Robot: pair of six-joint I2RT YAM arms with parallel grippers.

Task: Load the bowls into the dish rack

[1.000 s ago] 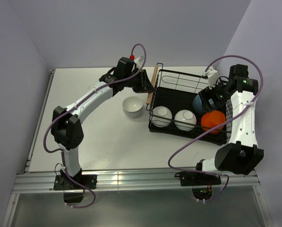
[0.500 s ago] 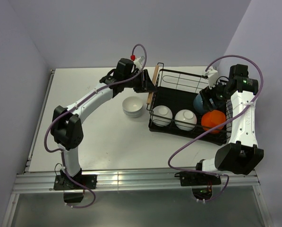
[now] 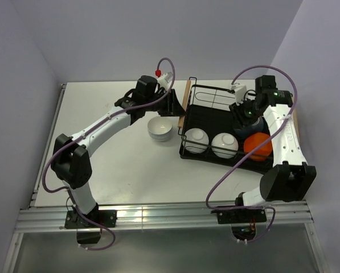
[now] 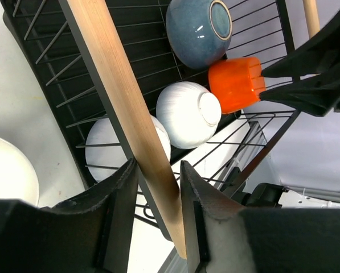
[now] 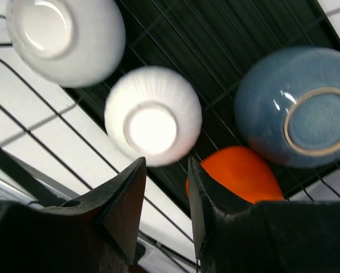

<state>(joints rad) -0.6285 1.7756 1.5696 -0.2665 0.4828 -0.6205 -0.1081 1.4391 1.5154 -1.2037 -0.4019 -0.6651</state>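
Note:
The black wire dish rack (image 3: 215, 102) stands at the right of the table. It holds two white bowls (image 3: 196, 137) (image 3: 222, 143), an orange bowl (image 3: 256, 145) and a blue bowl (image 5: 298, 114), all bottom up or tilted. A white bowl (image 3: 159, 128) sits on the table just left of the rack and looks stacked on another. My left gripper (image 4: 158, 187) is opening around the rack's left wooden handle (image 4: 118, 85). My right gripper (image 5: 167, 187) hangs open and empty above the rack, over the gap between a white bowl (image 5: 152, 116) and the orange bowl (image 5: 238, 173).
The rack's second wooden handle (image 3: 295, 122) lies at the far right, next to the right wall. Purple cables loop over both arms. Bare white tabletop (image 3: 101, 165) stretches left and in front of the rack.
My right gripper has moved slightly down and to the left, and the blue bowl stays in the rack. My left arm shifted slightly and its gripper is opening around the handle.

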